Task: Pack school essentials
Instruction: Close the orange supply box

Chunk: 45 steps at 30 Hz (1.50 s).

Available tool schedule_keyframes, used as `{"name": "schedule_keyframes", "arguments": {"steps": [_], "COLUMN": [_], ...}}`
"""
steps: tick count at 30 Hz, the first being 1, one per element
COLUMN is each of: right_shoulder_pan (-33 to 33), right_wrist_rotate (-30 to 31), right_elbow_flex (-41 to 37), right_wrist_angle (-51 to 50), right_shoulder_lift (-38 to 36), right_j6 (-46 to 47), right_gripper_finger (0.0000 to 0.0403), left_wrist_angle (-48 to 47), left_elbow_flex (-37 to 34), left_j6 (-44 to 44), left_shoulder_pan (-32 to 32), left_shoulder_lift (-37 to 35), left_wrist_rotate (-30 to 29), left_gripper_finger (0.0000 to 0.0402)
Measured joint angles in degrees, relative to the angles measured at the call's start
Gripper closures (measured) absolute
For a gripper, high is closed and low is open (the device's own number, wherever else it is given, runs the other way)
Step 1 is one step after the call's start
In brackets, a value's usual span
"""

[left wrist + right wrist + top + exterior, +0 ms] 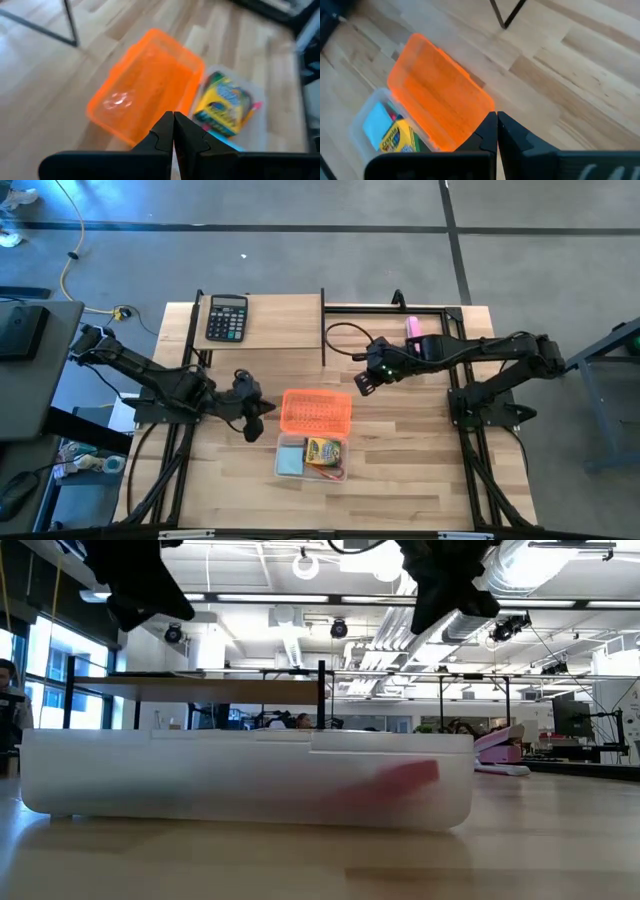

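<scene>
Black calculator [226, 318] at 11 o'clock, pink bar [412, 328] at 1. Orange lid [316, 412] abuts the clear box [311, 473] holding the yellow-green box [323, 451] and blue notepad [291, 460]. Left gripper [256, 416] and right gripper [361, 383]: both claws pressed together, empty.

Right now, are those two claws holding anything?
No. The left gripper and the right gripper are both shut on nothing, poised in the air on either side of the orange lid of the clear box.
</scene>
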Motion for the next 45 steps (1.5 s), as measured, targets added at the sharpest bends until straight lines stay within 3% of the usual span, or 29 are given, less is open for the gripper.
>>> {"name": "schedule_keyframes", "arguments": {"steps": [7, 14, 21, 29, 38, 45], "right_shoulder_pan": [-2.92, -8.22, -14.09, -16.15, -13.73, -8.22], "right_wrist_rotate": [-5.17, -11.23, -15.39, -17.37, -20.01, -16.63], "right_elbow_flex": [0.0, 0.0, 0.0, -1.53, -7.81, -9.56], "right_wrist_angle": [-0.49, -0.53, -0.73, 2.22, 15.12, 22.98], "right_shoulder_lift": [0.02, -0.4, -2.19, 0.25, 3.85, 9.08], "right_j6": [-6.52, -13.14, -20.44, -30.79, -30.64, -33.84], "right_gripper_finger": [0.0389, 0.0304, 0.0246, 0.0243, 0.0243, 0.0243], "left_wrist_angle": [4.83, 8.09, 8.64, 8.4, 7.09, 2.28], "left_elbow_flex": [-4.66, -5.3, -5.3, -5.3, -5.28, -5.28], "left_j6": [-0.52, -3.65, -4.17, -4.19, -6.25, -8.98], "left_shoulder_pan": [2.75, 8.23, 14.97, 18.52, 17.3, 17.3], "left_shoulder_lift": [-3.1, -3.04, -3.04, -3.04, -3.04, -3.0], "left_wrist_rotate": [6.06, 12.99, 14.34, 20.89, 21.1, 20.71], "left_gripper_finger": [0.0401, 0.0391, 0.034, 0.0284, 0.0294, 0.03]}}
